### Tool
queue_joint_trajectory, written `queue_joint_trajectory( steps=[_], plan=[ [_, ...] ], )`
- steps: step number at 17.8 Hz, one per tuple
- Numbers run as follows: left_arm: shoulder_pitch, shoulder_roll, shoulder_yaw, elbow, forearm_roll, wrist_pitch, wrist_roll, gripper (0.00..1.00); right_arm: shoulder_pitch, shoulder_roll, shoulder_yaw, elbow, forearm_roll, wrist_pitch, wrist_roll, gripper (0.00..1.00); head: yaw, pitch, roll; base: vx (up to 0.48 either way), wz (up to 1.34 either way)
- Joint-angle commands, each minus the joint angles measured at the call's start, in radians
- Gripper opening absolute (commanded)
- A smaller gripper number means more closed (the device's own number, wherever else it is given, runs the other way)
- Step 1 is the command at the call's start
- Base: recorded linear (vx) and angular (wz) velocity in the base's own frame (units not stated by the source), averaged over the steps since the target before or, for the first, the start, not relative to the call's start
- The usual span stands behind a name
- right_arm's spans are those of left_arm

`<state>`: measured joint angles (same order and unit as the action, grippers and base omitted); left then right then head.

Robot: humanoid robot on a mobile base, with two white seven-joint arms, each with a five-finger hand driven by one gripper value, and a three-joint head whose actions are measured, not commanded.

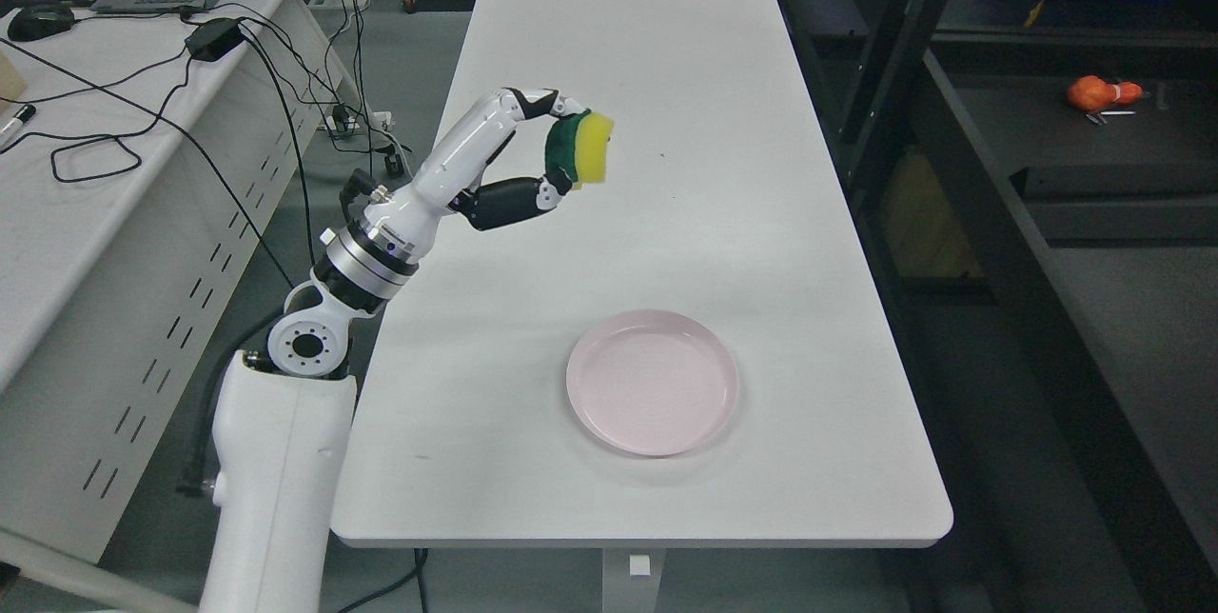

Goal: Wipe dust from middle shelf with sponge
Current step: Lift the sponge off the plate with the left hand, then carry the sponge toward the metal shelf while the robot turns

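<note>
Near edge of worktop (476, 461): pink plate (653, 382), empty, sitting apart from the action. Above mid-worktop, left robot hand (533, 156) pinches the sponge (580, 149) clear of the surface, fingers over the green scrub side, thumb below. Sponge is light, soft, compressible: grip the short ends, keep yellow face free. Dark shelf (1094, 166) lies right; upright posts look tight, levels hard to tell.

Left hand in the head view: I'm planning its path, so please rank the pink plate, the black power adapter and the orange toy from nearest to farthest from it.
From the left hand, shut on the sponge:
1. Pink plate, on the white table, below and right.
2. Black power adapter, on the desk at left.
3. Orange toy, on the dark shelf, far right.
</note>
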<state>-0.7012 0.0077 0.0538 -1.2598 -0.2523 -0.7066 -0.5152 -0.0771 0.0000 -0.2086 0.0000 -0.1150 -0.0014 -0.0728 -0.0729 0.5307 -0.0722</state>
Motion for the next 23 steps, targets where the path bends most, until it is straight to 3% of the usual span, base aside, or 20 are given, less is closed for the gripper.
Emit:
queue_joint_trajectory(
  steps=[1,4,6,8,12,18,23],
  plan=[
    [0.046,0.01,0.124,-0.003,0.208,0.099,0.03,0.0,0.0,-0.017,0.0,-0.017,0.0,0.072,0.001,1.0,0.0,0.0,0.0,-0.146,-0.16],
    [0.086,0.01,0.098,0.0,0.275,0.168,0.205,0.0,0.0,-0.017,0.0,-0.017,0.0,0.072,-0.001,1.0,0.0,0.0,0.0,-0.17,-0.26],
    [0.144,0.01,0.002,-0.003,0.327,0.225,0.422,0.0,0.0,-0.017,0.0,-0.017,0.0,0.072,0.001,1.0,0.0,0.0,0.0,-0.198,-0.35],
    [0.211,0.01,-0.076,-0.003,0.367,0.242,0.527,0.0,0.0,-0.017,0.0,-0.017,0.0,0.072,0.001,1.0,0.0,0.0,0.0,-0.218,-0.51],
    [0.341,0.01,-0.124,-0.044,0.409,0.26,0.532,0.0,-0.001,-0.017,0.0,-0.017,0.0,0.072,-0.001,1.0,0.0,0.0,0.0,-0.236,-0.64],
    [0.402,0.01,-0.144,-0.231,0.502,0.418,0.535,0.0,0.0,-0.017,0.0,-0.017,0.0,0.072,0.001,1.0,0.0,0.0,0.0,-0.279,-0.67],
    [0.414,0.01,-0.316,-0.297,0.507,0.42,0.544,0.0,0.0,-0.017,0.0,-0.017,0.0,0.072,0.001,1.0,0.0,0.0,0.0,-0.346,-0.86]
  ],
)
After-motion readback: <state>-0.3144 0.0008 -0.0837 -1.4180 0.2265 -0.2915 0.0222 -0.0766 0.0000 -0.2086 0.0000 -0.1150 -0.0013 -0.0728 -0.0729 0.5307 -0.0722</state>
